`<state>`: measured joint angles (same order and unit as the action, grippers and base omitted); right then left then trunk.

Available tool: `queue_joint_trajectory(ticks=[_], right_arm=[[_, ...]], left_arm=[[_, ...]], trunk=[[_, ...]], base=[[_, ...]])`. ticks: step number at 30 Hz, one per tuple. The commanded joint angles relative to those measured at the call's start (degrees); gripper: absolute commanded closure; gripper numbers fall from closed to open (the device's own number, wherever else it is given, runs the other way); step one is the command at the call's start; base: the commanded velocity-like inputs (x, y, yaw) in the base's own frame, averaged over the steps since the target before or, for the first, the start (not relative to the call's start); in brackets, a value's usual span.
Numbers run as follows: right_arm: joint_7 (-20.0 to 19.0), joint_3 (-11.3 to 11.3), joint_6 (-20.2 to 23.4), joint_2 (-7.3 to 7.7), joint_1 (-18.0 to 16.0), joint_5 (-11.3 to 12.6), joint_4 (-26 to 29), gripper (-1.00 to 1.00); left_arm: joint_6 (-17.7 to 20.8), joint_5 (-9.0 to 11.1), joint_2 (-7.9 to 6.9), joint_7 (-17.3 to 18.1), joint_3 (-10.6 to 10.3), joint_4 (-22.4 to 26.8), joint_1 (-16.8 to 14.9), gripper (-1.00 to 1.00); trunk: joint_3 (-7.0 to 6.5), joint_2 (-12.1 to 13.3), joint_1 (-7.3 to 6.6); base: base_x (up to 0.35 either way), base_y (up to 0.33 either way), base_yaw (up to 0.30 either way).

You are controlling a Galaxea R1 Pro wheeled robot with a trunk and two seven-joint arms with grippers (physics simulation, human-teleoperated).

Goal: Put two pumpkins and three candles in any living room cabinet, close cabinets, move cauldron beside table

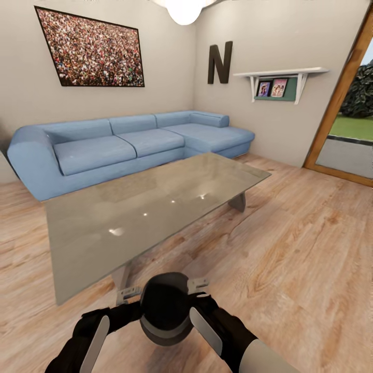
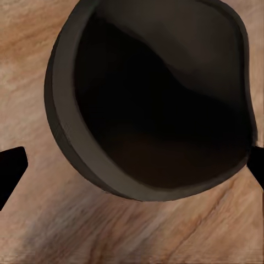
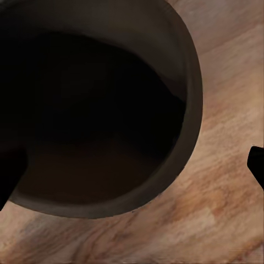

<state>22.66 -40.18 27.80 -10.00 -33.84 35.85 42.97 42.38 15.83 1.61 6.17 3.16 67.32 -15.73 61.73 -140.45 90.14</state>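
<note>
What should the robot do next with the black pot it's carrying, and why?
Probably lower the cauldron onto the wood floor right here. Both arms hold it up between them just in front of the glass table, so it is already close beside the table, and the floor under it looks bare. Setting it down there likely leaves it next to the table.

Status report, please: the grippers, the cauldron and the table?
Left gripper and right gripper flank the cauldron; grip cannot be confirmed. Cauldron above wood floor, near the glass table. Nothing between them.
</note>
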Motion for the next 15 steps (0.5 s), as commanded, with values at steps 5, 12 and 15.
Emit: queue_joint_trajectory(ticks=[5,12,15], right_arm=[[0.01,0.01,0.14,0.00,0.00,0.09,-0.06,-1.00],[0.12,0.10,0.36,0.00,-0.07,0.18,-0.07,-1.00],[0.27,0.13,0.40,0.00,-0.08,0.19,0.06,-1.00]], left_arm=[[1.52,0.02,0.00,-1.14,0.00,0.08,0.00,-1.00],[3.08,0.15,0.06,-2.33,0.00,0.22,-0.06,-1.00],[3.57,0.12,0.03,-2.43,0.00,0.25,-0.10,-1.00]], trunk=[[-0.90,2.02,-1.10],[-2.16,4.83,-2.64],[-2.70,6.03,-3.30]], base=[[-0.181,0.000,0.000],[-0.091,0.000,0.000],[-0.071,0.000,0.000]])
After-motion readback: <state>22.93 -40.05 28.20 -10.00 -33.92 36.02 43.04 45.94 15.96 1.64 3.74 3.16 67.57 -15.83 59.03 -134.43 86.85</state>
